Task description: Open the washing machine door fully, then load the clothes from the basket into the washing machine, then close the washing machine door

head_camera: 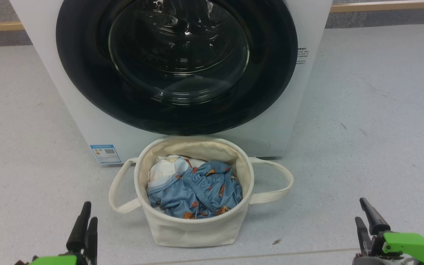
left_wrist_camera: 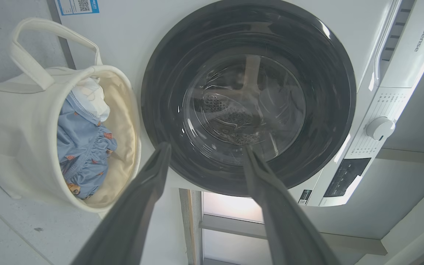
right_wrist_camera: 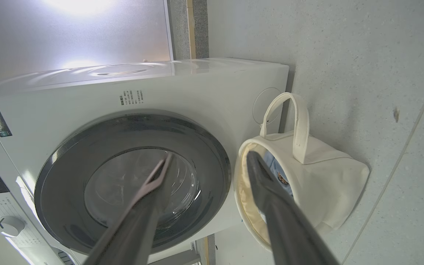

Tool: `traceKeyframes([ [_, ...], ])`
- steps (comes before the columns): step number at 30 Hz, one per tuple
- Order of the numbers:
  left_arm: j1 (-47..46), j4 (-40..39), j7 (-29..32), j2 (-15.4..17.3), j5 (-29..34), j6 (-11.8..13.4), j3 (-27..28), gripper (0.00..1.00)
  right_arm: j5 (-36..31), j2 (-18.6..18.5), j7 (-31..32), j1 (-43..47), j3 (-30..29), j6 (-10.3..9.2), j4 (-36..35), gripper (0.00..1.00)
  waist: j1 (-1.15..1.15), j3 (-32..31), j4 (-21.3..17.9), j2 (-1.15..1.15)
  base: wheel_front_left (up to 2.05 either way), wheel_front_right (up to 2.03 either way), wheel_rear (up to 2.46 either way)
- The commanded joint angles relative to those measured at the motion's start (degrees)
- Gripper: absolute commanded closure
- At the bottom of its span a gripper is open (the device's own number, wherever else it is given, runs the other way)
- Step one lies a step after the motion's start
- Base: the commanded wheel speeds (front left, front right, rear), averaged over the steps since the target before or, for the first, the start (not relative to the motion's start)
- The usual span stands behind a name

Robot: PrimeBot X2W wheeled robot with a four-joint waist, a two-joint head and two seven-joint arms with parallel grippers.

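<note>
The white washing machine (head_camera: 68, 106) stands ahead with its round black-rimmed door (head_camera: 177, 64) shut against the front. On the floor just before it sits the cream basket (head_camera: 193, 224), holding light blue clothes (head_camera: 197, 191) with orange prints and a white piece. My left gripper (head_camera: 87, 210) is low at the left, my right gripper (head_camera: 363, 209) low at the right, both well back from the basket. In the left wrist view the open gripper (left_wrist_camera: 205, 151) frames the door (left_wrist_camera: 248, 95) with the basket (left_wrist_camera: 17, 147) at left. In the right wrist view the open gripper (right_wrist_camera: 209, 158) spans door (right_wrist_camera: 131, 184) and basket (right_wrist_camera: 326, 184).
Grey speckled floor (head_camera: 374, 121) spreads to both sides of the machine. A wooden skirting strip (head_camera: 385, 5) runs along the wall behind. The machine's control panel and knob (left_wrist_camera: 380, 128) lie above the door. A blue sticker (head_camera: 105, 153) marks the machine's lower front corner.
</note>
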Motion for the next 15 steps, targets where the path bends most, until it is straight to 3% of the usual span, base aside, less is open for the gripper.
traceKeyframes([
  [1, -3.05, -1.74, -0.28, 0.48, 0.15, 0.00, 0.44, 0.00, -0.76, -0.49, -0.33, -3.07, -0.94, 0.00, -1.42, 0.00, 0.01, -0.05, 0.11, 0.00, 0.00, 0.00, 0.00],
  [15, -5.12, -1.28, -1.66, 2.22, 3.36, -0.23, -0.33, 0.00, -3.26, 0.39, -0.43, -5.02, -1.82, 0.00, -1.83, 0.00, -0.03, -0.10, 0.62, 0.00, 0.00, 0.00, 0.00],
])
